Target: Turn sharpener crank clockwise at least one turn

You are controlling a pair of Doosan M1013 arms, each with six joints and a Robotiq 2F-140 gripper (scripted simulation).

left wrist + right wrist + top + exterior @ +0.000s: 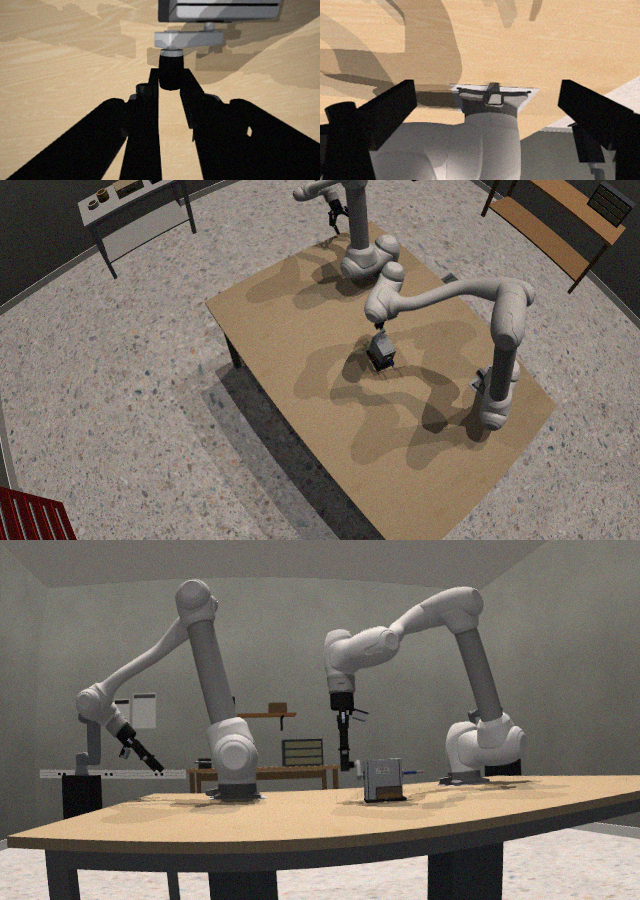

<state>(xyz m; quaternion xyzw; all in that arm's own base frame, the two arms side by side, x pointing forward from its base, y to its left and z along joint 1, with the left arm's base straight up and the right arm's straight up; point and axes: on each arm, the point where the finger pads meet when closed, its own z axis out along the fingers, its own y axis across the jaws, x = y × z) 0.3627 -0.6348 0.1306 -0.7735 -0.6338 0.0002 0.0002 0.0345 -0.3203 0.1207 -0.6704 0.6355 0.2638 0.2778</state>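
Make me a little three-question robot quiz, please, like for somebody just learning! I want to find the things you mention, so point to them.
1. True or false: the black right gripper (336,229) (159,769) (487,92) is shut.
2. What is the black left gripper (380,326) (345,768) (169,81) shut on? A) a red ball B) the crank's round black knob (171,66) C) a white cup
3. Fill in: a thin blue stick (411,772) pokes from the boxy grey sharpener (382,347) (382,771) (229,12), on the side ____ the crank.
Key: 1 false; 2 B; 3 opposite

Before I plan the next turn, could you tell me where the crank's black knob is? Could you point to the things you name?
In the left wrist view, the black knob (171,72) is between the left gripper's fingers.
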